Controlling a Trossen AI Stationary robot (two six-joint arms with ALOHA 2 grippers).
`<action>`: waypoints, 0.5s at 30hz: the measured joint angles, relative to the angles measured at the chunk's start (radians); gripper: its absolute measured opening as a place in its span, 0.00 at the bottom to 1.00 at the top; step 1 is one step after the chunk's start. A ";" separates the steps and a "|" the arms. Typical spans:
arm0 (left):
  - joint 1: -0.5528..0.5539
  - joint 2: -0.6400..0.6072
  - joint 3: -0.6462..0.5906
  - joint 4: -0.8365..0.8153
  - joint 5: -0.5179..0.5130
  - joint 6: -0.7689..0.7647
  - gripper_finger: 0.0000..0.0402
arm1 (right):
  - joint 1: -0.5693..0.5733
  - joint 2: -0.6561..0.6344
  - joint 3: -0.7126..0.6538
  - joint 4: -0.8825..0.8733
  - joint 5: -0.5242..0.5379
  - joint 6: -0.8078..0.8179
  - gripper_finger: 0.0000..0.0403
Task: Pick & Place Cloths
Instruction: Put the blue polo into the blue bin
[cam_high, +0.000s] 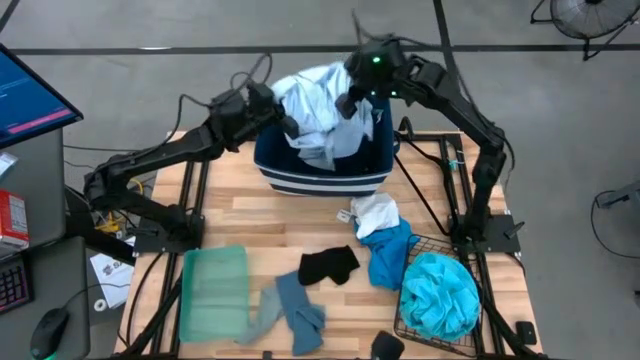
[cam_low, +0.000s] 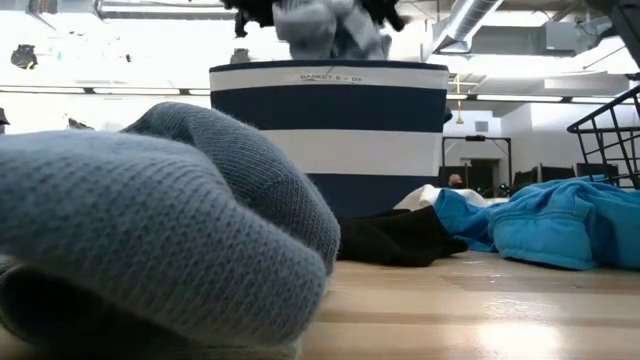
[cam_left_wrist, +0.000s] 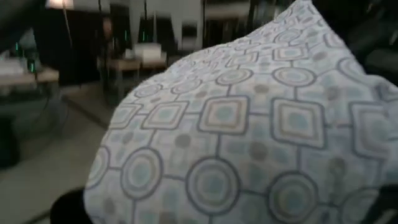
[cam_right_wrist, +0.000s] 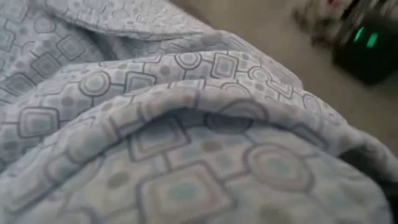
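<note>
the pale blue-white shirt (cam_high: 318, 108) is held bunched above the navy bin (cam_high: 325, 175) between the left hand (cam_high: 283, 118) and right hand (cam_high: 352, 103) (both seemingly closed on it). trailing fabric could be snagged on the rim and left draped outside.

High view: overhead, facing down at a slant, far enough to take in the whole table (cam_high: 300, 215) and both arms.

Low view: at tabletop level near the front edge, facing level across to the navy bin (cam_low: 328, 135); the grey-blue cloth (cam_low: 150, 220) sits right against the lens, filling the near left.

Both wrist views: pressed close to the patterned pale shirt (cam_left_wrist: 249, 124), which fills much of each frame.

Shared: bin and shirt appear in high and low views; the shirt in all four.
</note>
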 joint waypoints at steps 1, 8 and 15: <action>0.005 0.006 0.000 -0.033 0.000 0.000 0.02 | -0.004 0.013 0.000 -0.033 -0.002 0.000 0.00; 0.036 0.048 0.000 -0.165 0.004 0.000 0.03 | -0.005 0.102 0.000 -0.140 -0.005 -0.019 0.00; 0.076 0.082 0.000 -0.220 0.004 -0.001 0.03 | -0.006 0.152 0.000 -0.196 -0.005 -0.034 0.03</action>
